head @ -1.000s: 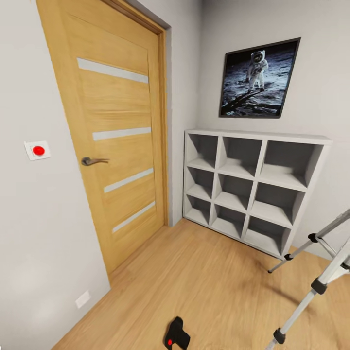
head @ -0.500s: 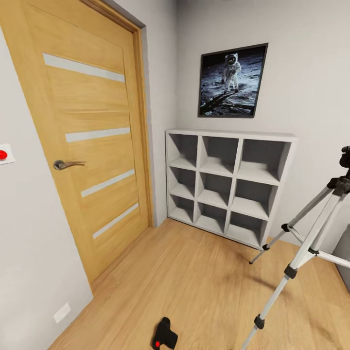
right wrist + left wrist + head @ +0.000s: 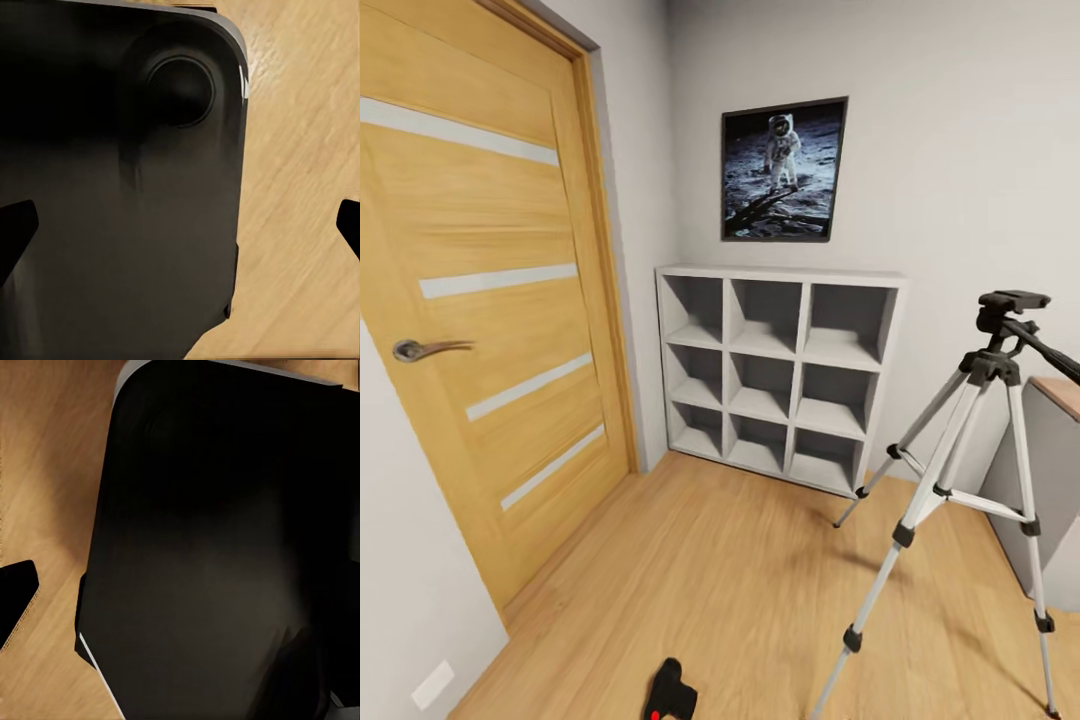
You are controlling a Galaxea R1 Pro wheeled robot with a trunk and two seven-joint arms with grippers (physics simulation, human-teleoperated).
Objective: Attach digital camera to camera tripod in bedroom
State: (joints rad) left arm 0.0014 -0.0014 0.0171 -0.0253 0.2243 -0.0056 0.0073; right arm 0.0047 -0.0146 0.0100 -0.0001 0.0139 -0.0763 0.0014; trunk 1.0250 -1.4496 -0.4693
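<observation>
**Camera on the floor, tripod by the desk**

While I look through the head view, I see the digital camera (image 3: 668,693) lying on the wood floor (image 3: 740,580), low and close to me. Its red button (image 3: 655,716) shows. The camera tripod (image 3: 970,480) stands on its 3 legs, well apart from the camera, with its dark head (image 3: 1010,302) up top and nothing on it. It is just beside the wood-topped desk (image 3: 1050,470).

Behind them is a grey shelf (image 3: 780,375) with 9 boxes against the wall. A moon picture (image 3: 783,170) hangs above it. A wood door (image 3: 480,330) is nearby.

Through both wrist views I see a big black part of the robot (image 3: 217,555) over the floor. On the right gripper (image 3: 180,225), 2 dark tips sit far apart, so it is spread wide. On the left I see just 1 dark tip (image 3: 15,596), so I cannot tell.
</observation>
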